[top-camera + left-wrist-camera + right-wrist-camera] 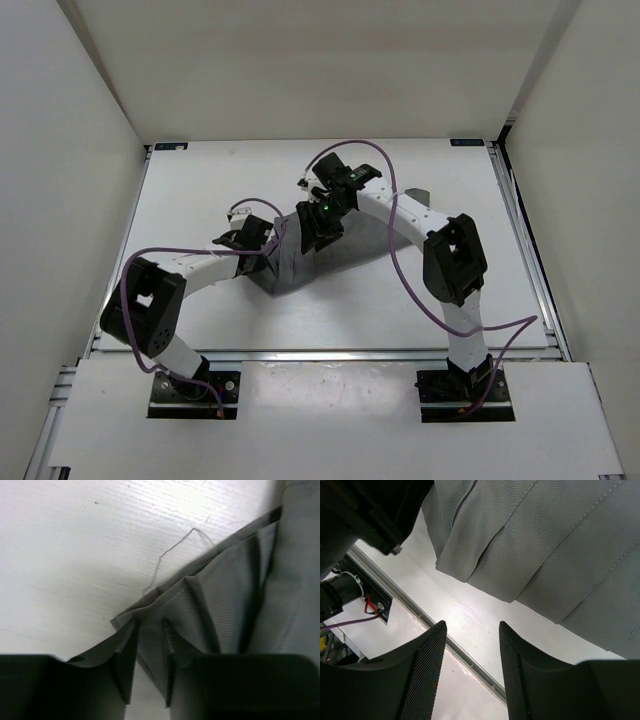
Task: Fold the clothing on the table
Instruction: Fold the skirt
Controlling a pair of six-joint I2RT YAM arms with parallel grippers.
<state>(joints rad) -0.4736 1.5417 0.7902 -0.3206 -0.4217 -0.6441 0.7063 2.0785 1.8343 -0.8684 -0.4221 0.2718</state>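
The left gripper (pixel 150 630) pinches a folded bit of the clothing (pixel 235 600) at the bottom middle of the left wrist view. The cloth fills the thin gap between its two dark fingers (pixel 65 690). From there the grey cloth runs to the upper right of that view, with long ridges in it. A thin loose thread (pixel 170 555) lies on the white table (pixel 75 555) just above the cloth's edge. The right gripper (pixel 472 627) is partly open with nothing in it. Only bare table and a metal rail (pixel 465 655) show between its fingers, and the cloth fills the upper right of its view, near but not touching. In the top view the clothing is a long, mostly flat grey strip in the middle of the table, running from the left gripper to beneath the right one and its arm. The step looks like getting a good hold on two spots of one edge, so the cloth can be lifted and laid over itself. To do it well, the left gripper should hold all the layers in its pinch, not just the top one. It should not tug before the right one has a hold too. The right gripper needs to reach the cloth's edge, slip one finger under it, and close. Then both should lift together and level, so the ridges lie flat.
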